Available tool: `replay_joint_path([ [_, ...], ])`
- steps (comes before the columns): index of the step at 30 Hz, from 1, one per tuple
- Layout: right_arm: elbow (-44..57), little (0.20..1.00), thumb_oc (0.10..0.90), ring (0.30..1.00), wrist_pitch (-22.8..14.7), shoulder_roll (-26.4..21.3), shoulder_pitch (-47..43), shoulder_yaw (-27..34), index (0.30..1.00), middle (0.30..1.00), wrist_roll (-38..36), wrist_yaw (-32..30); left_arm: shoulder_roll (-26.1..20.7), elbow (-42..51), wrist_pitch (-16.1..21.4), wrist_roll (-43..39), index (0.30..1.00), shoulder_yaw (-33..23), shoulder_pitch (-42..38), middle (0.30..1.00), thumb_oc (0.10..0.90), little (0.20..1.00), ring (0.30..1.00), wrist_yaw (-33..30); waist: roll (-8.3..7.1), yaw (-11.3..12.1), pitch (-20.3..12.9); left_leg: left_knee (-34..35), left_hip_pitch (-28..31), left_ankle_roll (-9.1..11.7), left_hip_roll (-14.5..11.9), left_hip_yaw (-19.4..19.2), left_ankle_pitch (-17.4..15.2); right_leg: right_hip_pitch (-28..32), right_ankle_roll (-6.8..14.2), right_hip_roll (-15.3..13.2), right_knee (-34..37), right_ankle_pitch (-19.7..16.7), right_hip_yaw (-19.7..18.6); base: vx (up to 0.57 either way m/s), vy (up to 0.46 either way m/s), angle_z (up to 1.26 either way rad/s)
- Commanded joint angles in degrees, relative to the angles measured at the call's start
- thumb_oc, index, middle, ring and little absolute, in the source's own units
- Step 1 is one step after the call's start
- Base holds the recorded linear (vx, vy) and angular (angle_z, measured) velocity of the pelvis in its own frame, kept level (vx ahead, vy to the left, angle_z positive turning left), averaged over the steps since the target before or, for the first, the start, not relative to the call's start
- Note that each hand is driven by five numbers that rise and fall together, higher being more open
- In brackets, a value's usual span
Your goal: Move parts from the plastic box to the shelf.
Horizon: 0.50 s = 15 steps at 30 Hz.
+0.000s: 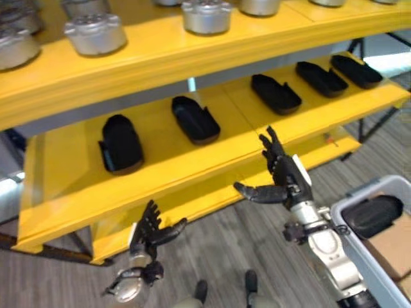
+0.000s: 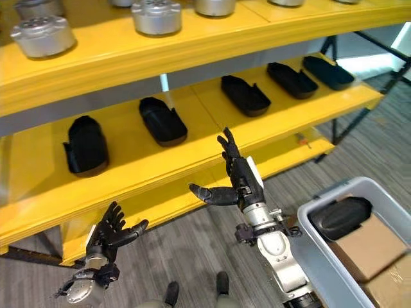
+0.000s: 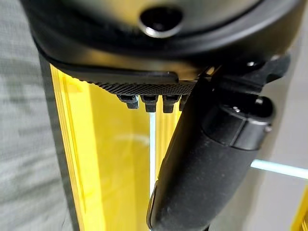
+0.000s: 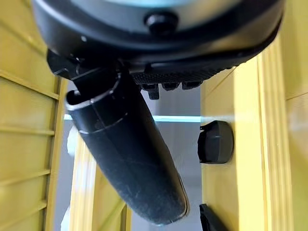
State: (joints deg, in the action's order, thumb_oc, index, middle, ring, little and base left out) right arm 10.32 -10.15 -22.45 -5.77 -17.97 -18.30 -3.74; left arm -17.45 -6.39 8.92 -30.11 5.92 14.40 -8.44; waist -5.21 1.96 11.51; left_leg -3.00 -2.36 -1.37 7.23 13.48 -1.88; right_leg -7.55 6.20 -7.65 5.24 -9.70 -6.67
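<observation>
My right hand point(image 1: 286, 176), fingers spread and empty, hovers before the yellow shelf point(image 1: 192, 160), clear of five black parts point(image 1: 195, 119); my left hand point(image 1: 149, 232) open, low.

No readable text, labels, numbers or signs appear anywhere in these views.
</observation>
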Motion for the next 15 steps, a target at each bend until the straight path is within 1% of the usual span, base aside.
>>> replay_joint_path([
  [1, 0.8, 1.0, 0.9, 1.0, -5.7, 0.0, -5.9, 2.1, 1.0, 1.0, -4.4, 1.4, -1.6, 5.0, 5.1, 1.5, 1.0, 0.9, -5.1, 1.0, 0.9, 1.0, 1.0, 1.8, 3.41, -0.7, -4.9, 5.0, -2.2, -0.3, -0.3, -7.2, 6.0, 5.9, -1.6, 8.6, -0.2, 4.4, 7.0, 0.16, 0.128, -1.13],
  [4, 0.9, 1.0, 0.9, 1.0, -4.9, -0.2, -3.8, 2.3, 1.0, 1.0, -5.2, 1.8, -2.1, 4.6, 4.7, 1.6, 1.0, 1.8, -5.6, 1.0, 0.9, 1.0, 1.0, 1.7, 3.28, -1.6, -5.9, 7.7, -0.6, -0.6, -1.0, -9.7, 6.4, 5.6, -1.1, 8.7, -0.2, 4.1, 5.6, 0.09, 0.076, -0.7],
  [7, 0.4, 1.0, 0.9, 1.0, -4.4, -0.6, -2.7, 2.8, 1.0, 1.0, -5.2, 1.8, -2.6, 4.9, 4.6, 1.3, 1.0, 1.9, -5.9, 1.0, 0.9, 1.0, 1.0, 1.8, 3.26, -2.4, -5.8, 8.0, -0.1, -1.0, -1.6, -12.4, 5.9, 5.3, -0.9, 8.6, -0.2, 3.4, 3.7, 0.03, 0.052, -0.43],
  [8, 0.5, 1.0, 0.9, 1.0, -4.4, -0.6, -2.7, 2.8, 1.0, 1.0, -5.2, 1.8, -2.6, 4.9, 4.6, 1.3, 1.0, 1.9, -5.9, 1.0, 0.9, 1.0, 1.0, 1.8, 3.26, -2.3, -5.7, 8.0, 0.0, -1.0, -1.6, -12.5, 5.8, 5.4, -0.9, 8.6, -0.2, 3.4, 3.5, 0.06, 0.066, -0.49],
  [9, 0.7, 1.0, 0.9, 1.0, -4.3, -0.5, -1.7, 3.1, 1.0, 1.0, -5.8, 2.1, -3.1, 5.0, 4.6, 1.8, 1.0, 2.1, -6.0, 1.0, 0.9, 1.0, 1.0, 2.0, 3.38, -2.9, -5.3, 7.7, 0.7, -1.5, -1.7, -13.9, 5.1, 5.3, -0.9, 8.7, -0.8, 3.2, 2.0, 0.03, 0.09, -0.5],
  [10, 0.5, 1.0, 0.9, 1.0, -4.3, -0.1, -2.3, 2.7, 1.0, 1.0, -5.3, 2.0, -3.8, 5.2, 4.5, 2.3, 1.0, 2.1, -6.6, 1.0, 0.9, 1.0, 1.0, 1.7, 3.54, -3.1, -3.8, 6.1, 0.5, -2.2, -2.4, -15.6, 3.9, 2.6, -0.9, 9.2, -6.3, 4.5, 1.5, -0.01, 0.104, -0.64],
  [11, 0.3, 1.0, 0.9, 1.0, -4.3, 0.3, -2.8, 2.4, 1.0, 1.0, -5.1, 2.0, -4.2, 5.3, 4.4, 2.4, 1.0, 1.9, -6.8, 1.0, 0.9, 1.0, 1.0, 1.6, 3.64, -3.1, -3.0, 5.3, 0.3, -2.5, -2.9, -16.7, 3.4, 1.2, -0.6, 9.4, -9.2, 5.2, 2.6, -0.05, 0.055, -0.62],
  [12, 0.3, 1.0, 0.9, 1.0, -4.3, 0.3, -2.8, 2.4, 1.0, 1.0, -5.1, 2.0, -4.2, 5.2, 4.4, 2.4, 1.0, 1.9, -6.9, 1.0, 0.9, 1.0, 1.0, 1.6, 3.59, -2.9, -3.0, 5.1, 0.2, -2.5, -2.9, -16.9, 3.2, 0.9, -0.6, 9.4, -9.6, 5.4, 2.5, -0.05, 0.03, -0.77],
  [13, -0.7, 1.0, 0.9, 1.0, -4.4, 1.6, -4.7, 1.3, 1.0, 1.0, -3.9, 1.5, -5.2, 5.7, 4.5, 2.8, 1.0, 1.4, -7.3, 1.0, 0.9, 1.0, 1.0, 1.3, 4.02, -1.8, -1.7, 4.1, 0.3, -2.4, -4.2, -20.0, 2.0, -1.4, 0.9, 6.1, -13.5, 6.1, 10.1, 0.0, 0.013, -1.38],
  [14, -1.8, 1.0, 0.9, 1.0, -4.3, 2.6, -5.7, 0.4, 1.0, 1.0, -3.5, 1.2, -5.3, 5.9, 4.6, 2.8, 1.0, 1.2, -7.2, 1.0, 0.9, 1.0, 1.0, 1.2, 4.34, -1.4, -1.5, 4.1, 1.0, -2.2, -5.0, -21.7, 1.4, -1.8, 1.2, 3.1, -13.7, 5.7, 14.3, 0.03, -0.013, -1.75],
  [15, -2.6, 1.0, 0.9, 1.0, -4.2, 3.3, -6.7, -0.1, 1.0, 1.0, -3.6, 0.9, -5.5, 6.0, 4.4, 2.7, 1.0, 1.2, -7.1, 1.0, 0.9, 1.0, 1.0, 1.4, 4.7, -1.4, -1.4, 4.4, 1.7, -1.8, -6.0, -23.3, 1.0, -2.5, 1.3, 0.7, -13.1, 4.3, 16.5, 0.07, -0.043, -1.62],
])
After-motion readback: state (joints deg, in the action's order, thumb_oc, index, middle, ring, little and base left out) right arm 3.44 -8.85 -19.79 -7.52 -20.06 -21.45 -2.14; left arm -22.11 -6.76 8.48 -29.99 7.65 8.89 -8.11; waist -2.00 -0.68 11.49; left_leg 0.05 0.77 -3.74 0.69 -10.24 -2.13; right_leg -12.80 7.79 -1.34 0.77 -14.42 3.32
